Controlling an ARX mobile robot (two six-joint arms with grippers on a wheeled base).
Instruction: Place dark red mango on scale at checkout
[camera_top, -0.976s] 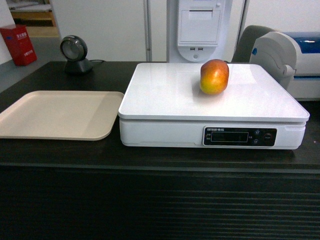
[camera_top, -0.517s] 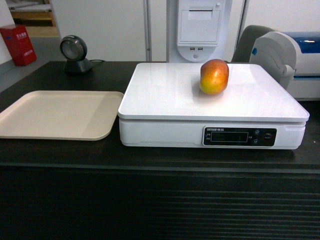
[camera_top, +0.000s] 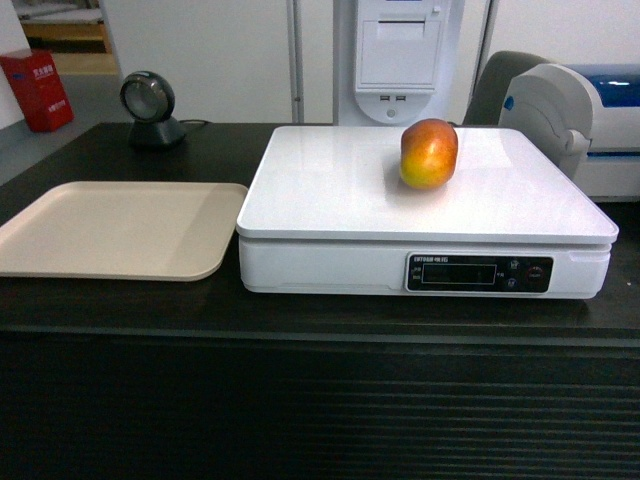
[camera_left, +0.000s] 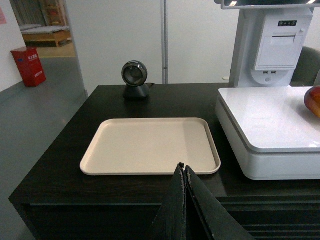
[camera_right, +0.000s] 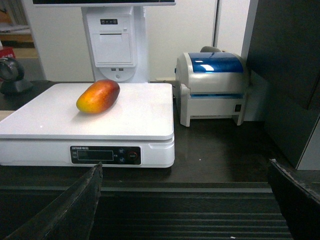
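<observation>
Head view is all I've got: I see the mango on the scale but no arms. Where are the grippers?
Observer: The left gripper is shut and empty, on the near side of the beige tray, not touching it.
Operator: And the right one?
Observer: The right gripper is open wide and empty, in front of the scale and apart from it.
Operator: How is the mango lying?
Observer: The dark red mango lies on its side on the platform, with its red end toward the back. Nothing is touching it.
</observation>
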